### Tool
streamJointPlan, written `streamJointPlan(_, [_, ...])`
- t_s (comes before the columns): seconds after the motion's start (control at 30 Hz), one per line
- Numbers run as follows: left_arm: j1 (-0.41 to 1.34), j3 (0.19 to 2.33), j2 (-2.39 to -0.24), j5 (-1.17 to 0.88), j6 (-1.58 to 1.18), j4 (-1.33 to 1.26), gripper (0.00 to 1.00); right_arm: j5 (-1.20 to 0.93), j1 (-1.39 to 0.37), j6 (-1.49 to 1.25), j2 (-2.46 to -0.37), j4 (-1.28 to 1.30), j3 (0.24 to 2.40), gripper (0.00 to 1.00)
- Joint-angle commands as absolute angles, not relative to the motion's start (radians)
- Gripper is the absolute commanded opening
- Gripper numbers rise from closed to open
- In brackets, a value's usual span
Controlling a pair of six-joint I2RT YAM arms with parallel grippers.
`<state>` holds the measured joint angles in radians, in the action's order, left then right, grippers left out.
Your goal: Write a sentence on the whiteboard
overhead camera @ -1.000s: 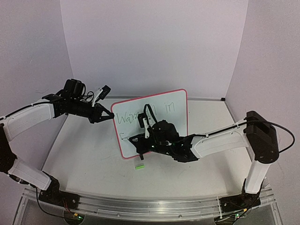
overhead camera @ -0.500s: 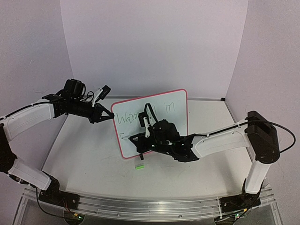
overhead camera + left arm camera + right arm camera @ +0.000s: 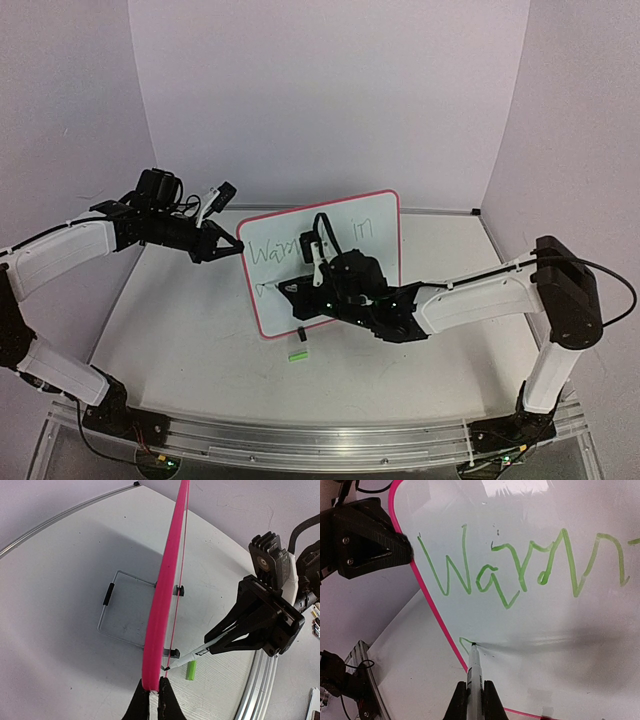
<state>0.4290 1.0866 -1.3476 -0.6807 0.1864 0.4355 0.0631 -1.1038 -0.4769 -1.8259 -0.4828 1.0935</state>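
The whiteboard (image 3: 268, 306) stands tilted at mid-table, its pink frame (image 3: 165, 590) seen edge-on in the left wrist view. My left gripper (image 3: 237, 247) (image 3: 154, 687) is shut on the frame's left edge. My right gripper (image 3: 475, 687) (image 3: 300, 292) is shut on a white marker (image 3: 474, 666) (image 3: 192, 657), whose tip touches the board's lower left. The sentence (image 3: 520, 570) reads "Warm" in green, with "in" (image 3: 362, 228) further right. A short green stroke (image 3: 465, 642) starts a second line at the tip. The right arm hides the board's middle in the top view.
A green marker cap (image 3: 297, 354) (image 3: 191, 670) lies on the table in front of the board. A wire stand (image 3: 120, 605) sits behind the board, with black clip feet (image 3: 173, 653) at its bottom edge. A metal rail (image 3: 320, 440) runs along the near edge.
My right gripper has shifted slightly up and right with the marker along the board's lower left. The left arm and the board have not moved.
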Motion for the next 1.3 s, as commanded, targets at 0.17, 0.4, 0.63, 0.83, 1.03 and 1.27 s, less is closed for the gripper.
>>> streamJointPlan(0.17, [0.459, 1.083, -1.374, -0.655, 0.219, 0.507, 0.0, 0.08, -1.094, -0.513, -1.836, -0.511, 1.077, 0.0])
streamJointPlan(0.4, [0.46, 1.083, -1.377, -0.655, 0.218, 0.506, 0.0, 0.071, -1.094, -0.527, -1.845, -0.505, 1.055, 0.0])
streamJointPlan(0.63, [0.463, 1.084, -1.38, -0.655, 0.218, 0.507, 0.0, 0.085, -1.094, -0.529, -1.844, -0.499, 1.046, 0.0])
streamJointPlan(0.83, [0.465, 1.085, -1.38, -0.654, 0.219, 0.509, 0.0, 0.094, -1.094, -0.522, -1.837, -0.488, 1.056, 0.0])
streamJointPlan(1.03, [0.465, 1.083, -1.376, -0.652, 0.219, 0.509, 0.0, 0.107, -1.093, -0.514, -1.813, -0.479, 1.051, 0.0])
streamJointPlan(1.27, [0.466, 1.084, -1.379, -0.652, 0.218, 0.509, 0.0, 0.108, -1.093, -0.503, -1.75, -0.475, 1.033, 0.0])
